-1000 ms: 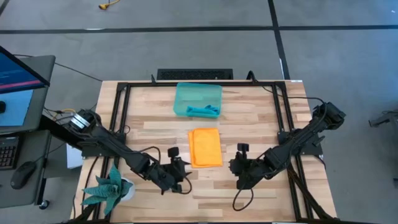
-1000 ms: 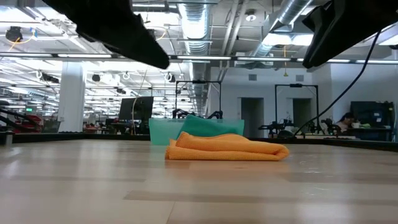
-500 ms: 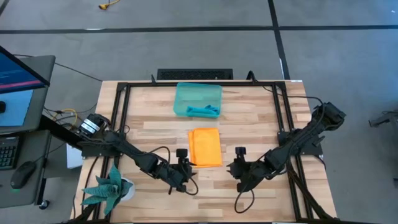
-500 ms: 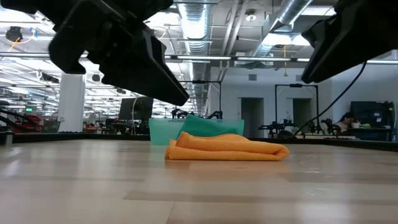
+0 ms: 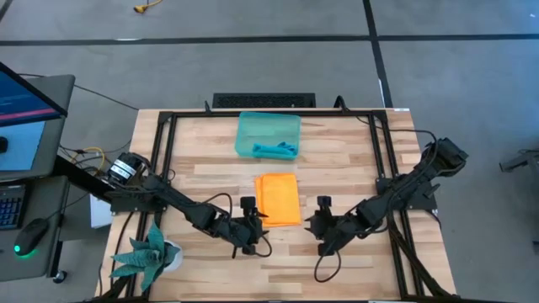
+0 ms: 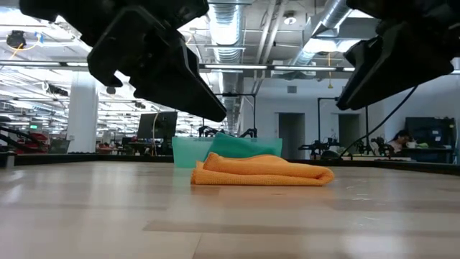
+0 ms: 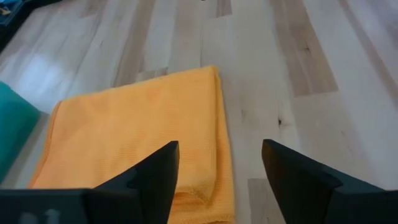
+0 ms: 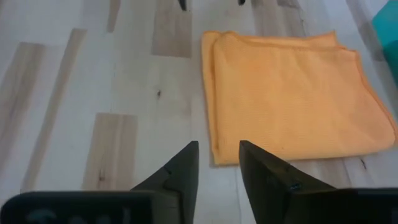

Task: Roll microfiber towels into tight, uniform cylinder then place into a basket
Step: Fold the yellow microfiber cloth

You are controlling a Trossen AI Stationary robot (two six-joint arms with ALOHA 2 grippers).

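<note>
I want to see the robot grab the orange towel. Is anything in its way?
Nothing visible blocks it. The orange towel lies folded on bare table, with the left gripper and right gripper open, each near a front corner.

From table height, the basket (image 6: 188, 152) sits partly hidden behind the folded orange towel (image 6: 262, 171), only its teal wall showing. The blue towel (image 5: 276, 151) inside is too small to tell whether it is rolled. The plant (image 5: 150, 252) (near the table's front left corner) is in full view from above.
</note>
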